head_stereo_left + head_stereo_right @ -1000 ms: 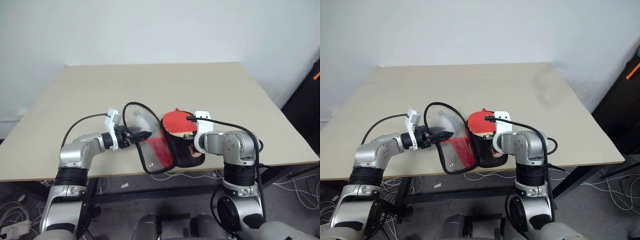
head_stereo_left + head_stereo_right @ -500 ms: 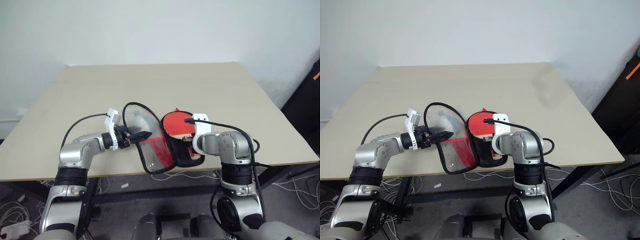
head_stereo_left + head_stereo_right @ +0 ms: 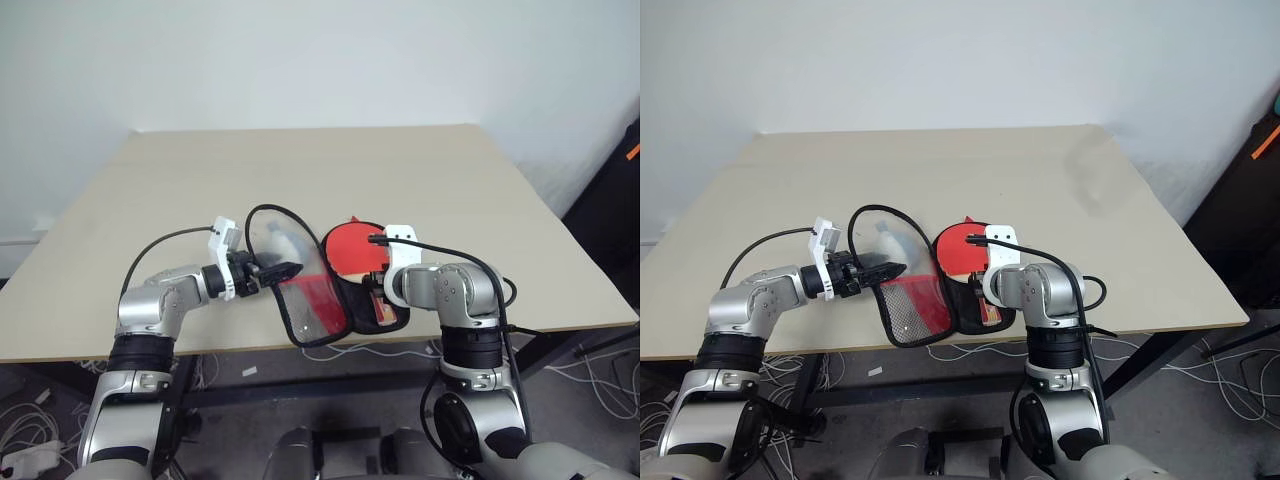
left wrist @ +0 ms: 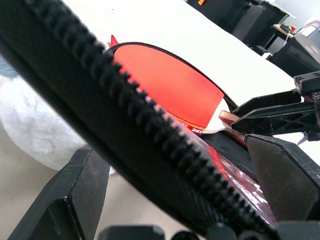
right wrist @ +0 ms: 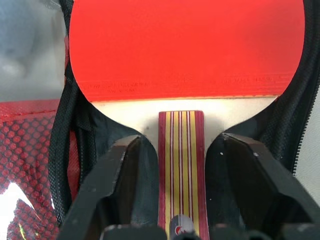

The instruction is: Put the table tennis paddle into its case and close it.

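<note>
The table tennis paddle (image 3: 355,250) lies red face up in the black lower half of the case (image 5: 60,125), its striped handle pointing toward the table's near edge. My right gripper (image 5: 181,145) is open, one finger on each side of the handle (image 5: 181,165) with a small gap on both sides. The case's clear flap (image 3: 305,290) stands opened to the left of the paddle. The flap's black zip rim (image 4: 150,145) runs across between the wide-apart fingers of my left gripper (image 3: 288,268), which is open.
A soft whitish ball (image 4: 35,125) lies on the tan table (image 3: 420,170) behind the clear flap. The case sits close to the table's near edge (image 3: 250,345). Black cables loop over both wrists.
My right gripper's fingers have spread away from the paddle handle. The case's handle end has sunk flatter. The left arm has stayed still.
</note>
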{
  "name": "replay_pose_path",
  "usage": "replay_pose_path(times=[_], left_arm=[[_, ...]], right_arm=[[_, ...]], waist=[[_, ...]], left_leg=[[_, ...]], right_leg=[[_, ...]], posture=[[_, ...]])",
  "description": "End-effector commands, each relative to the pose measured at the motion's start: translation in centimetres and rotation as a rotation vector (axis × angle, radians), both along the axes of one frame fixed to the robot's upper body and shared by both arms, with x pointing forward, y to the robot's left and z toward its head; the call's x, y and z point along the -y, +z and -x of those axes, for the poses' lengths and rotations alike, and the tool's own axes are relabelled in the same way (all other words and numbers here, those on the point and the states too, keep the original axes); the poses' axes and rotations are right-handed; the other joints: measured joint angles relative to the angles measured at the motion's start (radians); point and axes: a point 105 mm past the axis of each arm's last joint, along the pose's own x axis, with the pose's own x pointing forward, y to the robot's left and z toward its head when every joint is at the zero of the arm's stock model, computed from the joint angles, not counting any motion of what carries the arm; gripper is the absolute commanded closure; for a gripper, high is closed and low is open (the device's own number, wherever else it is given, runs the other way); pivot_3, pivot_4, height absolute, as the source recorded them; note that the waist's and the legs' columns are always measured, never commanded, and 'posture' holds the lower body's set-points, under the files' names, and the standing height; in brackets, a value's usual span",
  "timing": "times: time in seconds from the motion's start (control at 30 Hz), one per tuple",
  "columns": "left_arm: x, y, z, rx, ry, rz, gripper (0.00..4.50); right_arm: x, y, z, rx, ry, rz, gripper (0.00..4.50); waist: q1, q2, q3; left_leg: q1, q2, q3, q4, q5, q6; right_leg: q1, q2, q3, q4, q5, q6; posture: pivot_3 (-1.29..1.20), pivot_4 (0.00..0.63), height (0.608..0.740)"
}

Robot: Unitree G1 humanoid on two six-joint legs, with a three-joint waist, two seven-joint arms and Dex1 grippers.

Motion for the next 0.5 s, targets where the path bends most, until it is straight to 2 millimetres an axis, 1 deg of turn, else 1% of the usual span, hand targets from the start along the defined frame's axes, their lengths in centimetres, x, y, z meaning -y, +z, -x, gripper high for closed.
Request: replay_pose_path(times=[0.03, 0.1, 0.23, 0.3, 0.33, 0.5], left_arm=[[-0.3, 1.8, -0.2, 0.068, 0.001, 0.0, 0.0], [-0.3, 1.8, -0.2, 0.067, 0.002, 0.001, 0.0], [-0.3, 1.8, -0.1, 0.066, -0.001, 0.003, 0.0], [-0.3, 1.8, 0.0, 0.064, -0.004, 0.005, 0.0], [-0.3, 1.9, 0.1, 0.063, -0.012, 0.009, 0.0], [-0.4, 2.3, 0.6, 0.059, -0.027, 0.026, 0.0]], right_arm=[[-3.3, 3.1, 0.0, 0.094, 0.076, -0.107, 1.66], [-3.1, 4.4, -0.3, 0.159, 0.083, -0.14, 1.66], [-2.6, 8.2, -0.6, 0.306, 0.138, -0.266, 1.66], [-1.9, 9.7, -0.9, 0.362, 0.143, -0.306, 1.66], [-1.2, 10.5, -1.4, 0.382, 0.134, -0.322, 1.66], [0.6, 12.0, -2.8, 0.435, 0.1, -0.342, 1.66]], waist=[[0.0, 0.0, 0.0], [0.0, 0.0, 0.0], [0.0, 0.0, 0.0], [0.0, 0.0, 0.0], [0.0, 0.0, 0.0], [0.0, -0.001, -0.001]], left_leg=[[0.0, 0.0, 0.0, 0.0, 0.0, 0.0], [0.0, 0.0, 0.0, 0.0, 0.0, 0.0], [0.0, 0.0, 0.0, 0.0, 0.0, 0.0], [0.0, 0.0, 0.0, 0.0, 0.0, 0.0], [0.0, 0.0, 0.0, 0.0, 0.0, 0.0], [0.0, 0.0, -0.001, 0.0, 0.0, 0.0]], right_leg=[[0.0, 0.0, 0.0, 0.0, 0.0, 0.0], [0.0, 0.0, 0.0, 0.0, 0.0, 0.0], [0.0, 0.0, 0.0, 0.0, 0.0, 0.0], [0.0, 0.0, 0.0, 0.0, 0.0, 0.0], [0.0, 0.0, 0.0, 0.0, 0.0, 0.0], [0.001, 0.0, -0.001, 0.0, 0.0, 0.0]], posture=[[0.0, 0.0, 0.722], [0.0, 0.0, 0.722], [0.0, 0.0, 0.722], [0.0, 0.0, 0.722], [0.0, 0.0, 0.722], [0.0, 0.0, 0.722]])
